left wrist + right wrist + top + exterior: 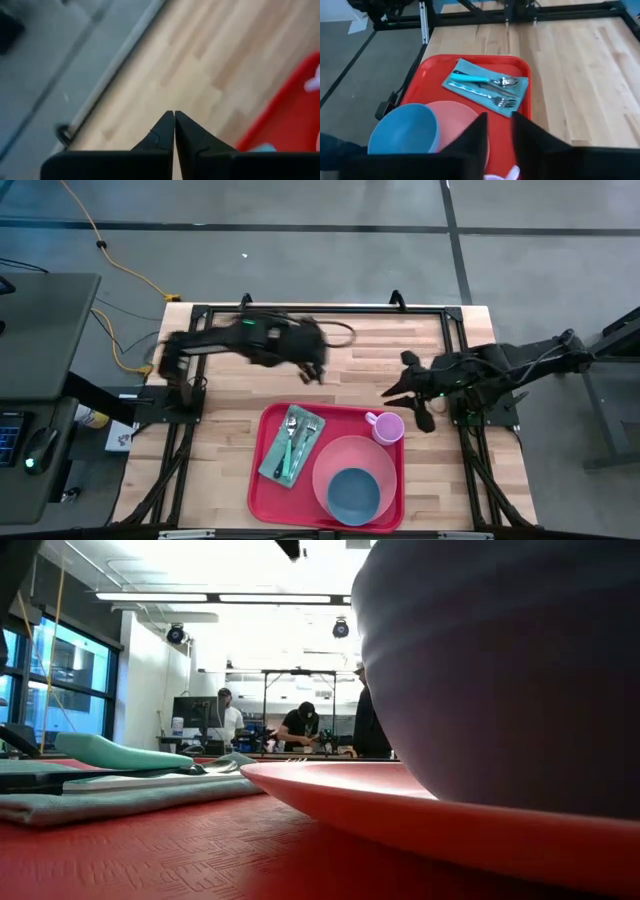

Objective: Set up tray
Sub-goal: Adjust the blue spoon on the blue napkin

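The red tray (262,480) lies at the table's near edge. On it a grey-blue napkin (292,446) carries a fork and a teal-handled spoon (479,80). A pink plate (352,456) beside it holds a blue bowl (352,492). A pink cup (386,427) stands at the tray's far right corner. My left gripper (318,372) hangs shut over bare wood beyond the tray (295,120). My right gripper (398,395) is closing, just right of and above the cup (503,175), pointing toward the table's left. The low view shows the bowl (500,670) and plate (400,802) close up.
Bare wooden tabletop (370,350) stretches between the tray and the far edge. A black metal frame (330,308) runs along the table's far side and both ends. People sit at desks (300,730) in the room far behind the table.
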